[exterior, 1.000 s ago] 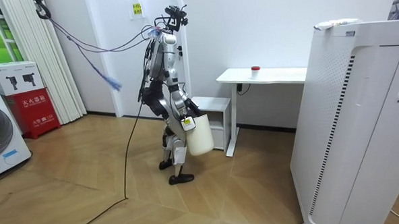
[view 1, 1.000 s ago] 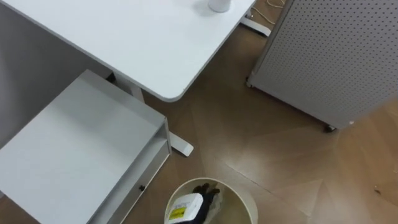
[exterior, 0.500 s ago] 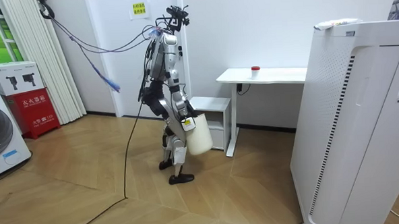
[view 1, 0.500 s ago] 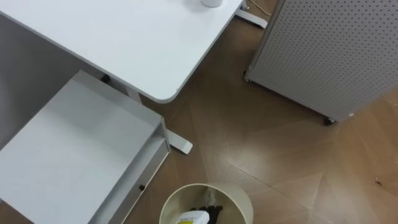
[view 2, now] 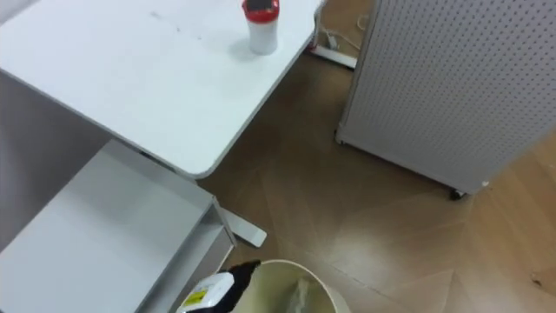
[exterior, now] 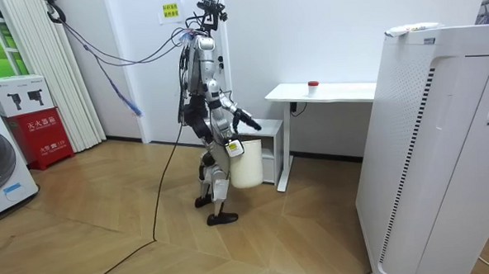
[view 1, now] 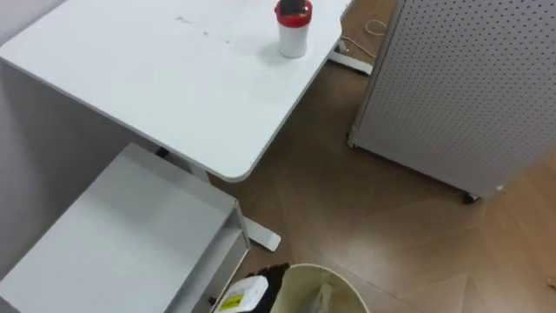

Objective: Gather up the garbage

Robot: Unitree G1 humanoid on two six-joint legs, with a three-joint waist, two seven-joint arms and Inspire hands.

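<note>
1. Firstly, the left eye view looks down on a white desk point(view 1: 174, 87). A white cup point(view 1: 293, 30) with a red lid stands upright on it near the right edge, well apart from both hands. A low white cabinet point(view 1: 113, 235) sits under the desk's near corner, and a perforated white panel point(view 1: 460, 87) stands on the wooden floor point(view 1: 347, 200) to the right. At the bottom edge the left hand point(view 1: 248, 296) is at the left rim of a pale waste bin point(view 1: 334, 278), with its dark fingers point(view 1: 276, 272) above that rim.
2. Next, the right eye view shows the same layout. It also shows the desk's white foot point(view 2: 248, 233) lying flat on the floor between the cabinet and the bin.
3. Lastly, in the room view the robot stands upright just before the cabinet, facing the room view's right. The bin hangs off the floor at thigh height. The left hand point(exterior: 252, 125) reaches forward toward the cabinet; I cannot tell whether it is spread or closed.
</note>
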